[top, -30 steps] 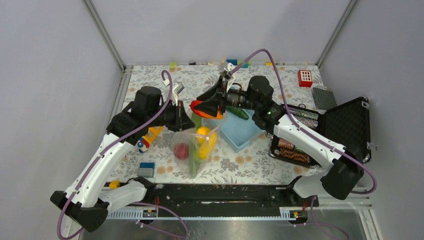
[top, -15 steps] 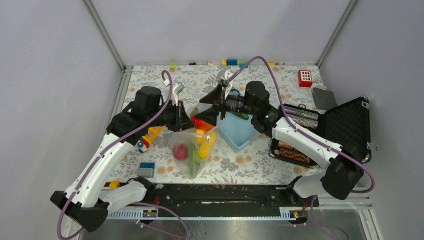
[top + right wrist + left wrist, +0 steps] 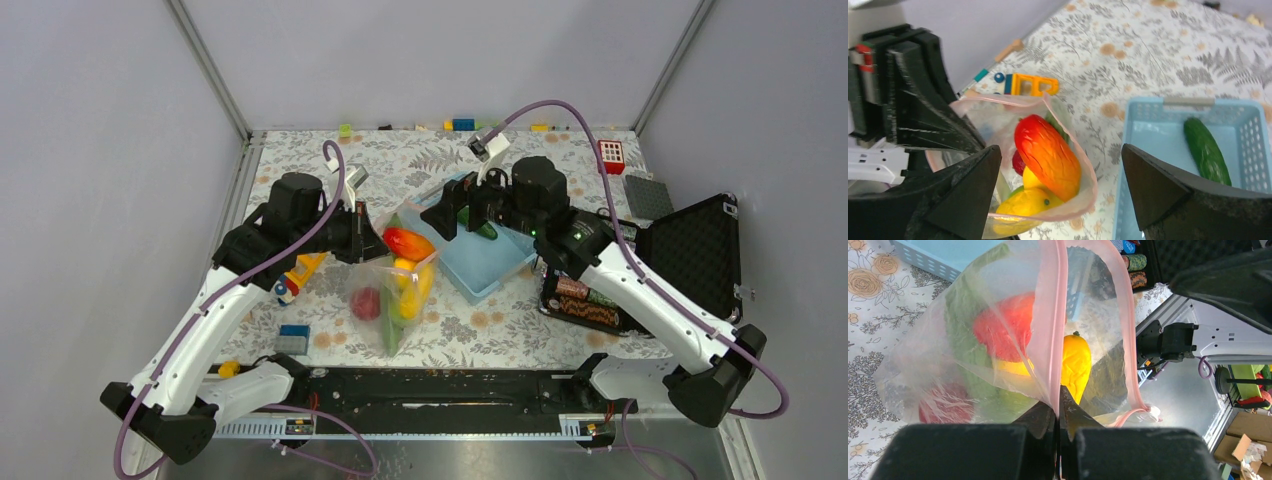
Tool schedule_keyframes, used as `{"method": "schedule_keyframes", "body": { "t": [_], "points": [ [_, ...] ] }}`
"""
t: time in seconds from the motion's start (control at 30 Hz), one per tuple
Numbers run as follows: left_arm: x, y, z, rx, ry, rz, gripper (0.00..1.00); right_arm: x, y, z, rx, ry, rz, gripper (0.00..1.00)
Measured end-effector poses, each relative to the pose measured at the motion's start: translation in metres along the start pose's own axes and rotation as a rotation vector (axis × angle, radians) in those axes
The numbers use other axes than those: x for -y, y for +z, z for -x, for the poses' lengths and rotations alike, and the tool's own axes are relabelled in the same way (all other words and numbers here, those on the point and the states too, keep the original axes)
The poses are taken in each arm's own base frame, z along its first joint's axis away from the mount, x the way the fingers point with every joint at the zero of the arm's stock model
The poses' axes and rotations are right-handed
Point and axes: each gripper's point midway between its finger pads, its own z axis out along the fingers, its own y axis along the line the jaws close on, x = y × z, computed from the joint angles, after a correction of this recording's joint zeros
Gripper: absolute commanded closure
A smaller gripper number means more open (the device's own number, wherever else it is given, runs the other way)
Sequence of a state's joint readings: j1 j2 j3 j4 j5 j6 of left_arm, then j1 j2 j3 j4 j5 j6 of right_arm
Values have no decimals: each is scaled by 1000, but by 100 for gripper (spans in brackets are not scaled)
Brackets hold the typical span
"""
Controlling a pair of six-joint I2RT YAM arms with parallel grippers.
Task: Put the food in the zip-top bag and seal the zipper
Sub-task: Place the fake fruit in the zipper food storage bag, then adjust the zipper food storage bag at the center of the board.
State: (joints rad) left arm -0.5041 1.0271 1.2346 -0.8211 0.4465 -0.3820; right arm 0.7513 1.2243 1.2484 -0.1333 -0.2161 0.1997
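Note:
The clear zip-top bag (image 3: 395,290) stands near the table's middle, its mouth held up. My left gripper (image 3: 1058,400) is shut on the pink zipper (image 3: 1050,330) at one side of the mouth. Inside lie a red-orange fruit (image 3: 1048,155), a yellow lemon (image 3: 1023,205), a red apple (image 3: 943,407) and green pieces. The red-orange fruit (image 3: 408,243) lies just within the mouth. My right gripper (image 3: 1060,150) hangs open above and to the right of the bag, holding nothing. A green cucumber (image 3: 1207,150) lies in the light blue basket (image 3: 1148,130).
An open black case (image 3: 690,250) with rolls sits at the right. A red item (image 3: 610,156) and a grey plate (image 3: 648,195) lie at the far right. Coloured blocks (image 3: 462,124) line the back edge. A yellow-blue toy (image 3: 297,275) and a blue block (image 3: 293,338) lie left of the bag.
My right gripper opened, let the red-orange fruit go into the bag's mouth and drew back to the right over the basket. The left gripper kept its hold.

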Motion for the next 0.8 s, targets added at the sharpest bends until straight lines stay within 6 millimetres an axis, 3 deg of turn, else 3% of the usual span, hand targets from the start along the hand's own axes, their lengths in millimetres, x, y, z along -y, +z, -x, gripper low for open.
{"method": "schedule_keyframes", "body": {
  "t": [0.1, 0.37, 0.43, 0.53, 0.63, 0.8],
  "points": [
    [0, 0, 0, 0, 0, 0, 100, 11, -3, -13, -74, 38, -70, 7],
    [1, -1, 0, 2, 0, -2, 100, 30, 1, -74, -302, 107, -158, 22],
    [2, -2, 0, 5, -1, -6, 100, 36, 4, -81, -322, 118, -189, 33],
    [3, -3, 0, 9, -2, -8, 100, 43, 11, -89, -347, 133, -218, 73],
    [4, -6, 1, 16, -6, -10, 100, 45, 17, -90, -357, 155, -234, 97],
    [1, -11, 6, 50, -44, 34, 100, 31, 16, -68, -336, 172, -191, 100]
  ]
}}
